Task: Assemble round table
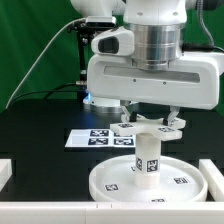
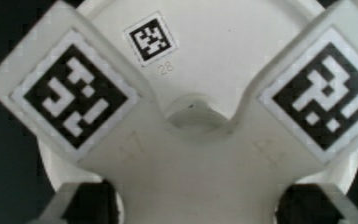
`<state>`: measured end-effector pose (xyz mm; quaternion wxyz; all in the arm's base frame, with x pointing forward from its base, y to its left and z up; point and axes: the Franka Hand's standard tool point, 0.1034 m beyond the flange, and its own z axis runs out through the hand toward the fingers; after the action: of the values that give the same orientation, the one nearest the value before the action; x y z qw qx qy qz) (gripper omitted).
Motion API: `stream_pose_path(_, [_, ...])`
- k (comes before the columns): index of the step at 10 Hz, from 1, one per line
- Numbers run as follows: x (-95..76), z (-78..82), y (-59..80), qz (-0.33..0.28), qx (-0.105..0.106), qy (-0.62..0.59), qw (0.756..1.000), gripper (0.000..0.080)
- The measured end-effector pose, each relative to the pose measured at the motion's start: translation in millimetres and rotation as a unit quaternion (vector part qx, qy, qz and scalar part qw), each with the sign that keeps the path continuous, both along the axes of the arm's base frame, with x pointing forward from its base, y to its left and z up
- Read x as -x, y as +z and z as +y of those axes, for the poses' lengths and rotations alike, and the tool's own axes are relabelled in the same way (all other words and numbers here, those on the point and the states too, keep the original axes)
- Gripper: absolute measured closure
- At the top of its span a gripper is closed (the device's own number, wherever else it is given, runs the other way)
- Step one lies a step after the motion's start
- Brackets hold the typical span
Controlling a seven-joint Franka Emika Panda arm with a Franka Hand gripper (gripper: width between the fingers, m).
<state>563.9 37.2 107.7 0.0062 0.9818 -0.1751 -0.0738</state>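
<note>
Exterior view: cross-shaped base (image 1: 150,128) sits atop the leg (image 1: 148,160) between the gripper's (image 1: 151,121) jaws; clamped or not, unclear.

Wrist view: the base (image 2: 190,150) spills past every edge, its tagged ends clipped. Fingertips (image 2: 82,204) are dark blurs, and whether they pinch the base, can't tell. Exterior view: the robot arm (image 1: 150,40) runs off the top, marker board (image 1: 85,139) partly behind the leg (image 1: 148,160) and base.

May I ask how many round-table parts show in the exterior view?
3: the round disc nearest the camera, the leg upright on its middle, the cross-shaped base atop the leg under the gripper. More could hide behind the arm.
</note>
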Motion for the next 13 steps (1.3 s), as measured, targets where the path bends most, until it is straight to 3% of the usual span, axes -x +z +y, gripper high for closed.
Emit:
stream_pose_path(3, [-0.1,-0.2,-0.8,-0.016,0.018,-0.194,0.981,0.0361])
stream_pose_path(5, [1.2,1.1,-0.8,-0.027,0.018,-0.314,0.949,0.0361])
stream_pose_path(9, [0.2,3.5,-0.9,-0.021,0.025,-0.416,0.909,0.0361])
stream_pose_path(11, [0.5,1.3,-1.3,-0.027,0.006,-0.502,0.864,0.0361])
stream_pose_path(12, [1.5,2.3,-1.2,-0.026,0.006,-0.498,0.867,0.0361])
stream_pose_path(13, [1.5,2.4,-2.0,-0.026,0.007,-0.497,0.867,0.0262])
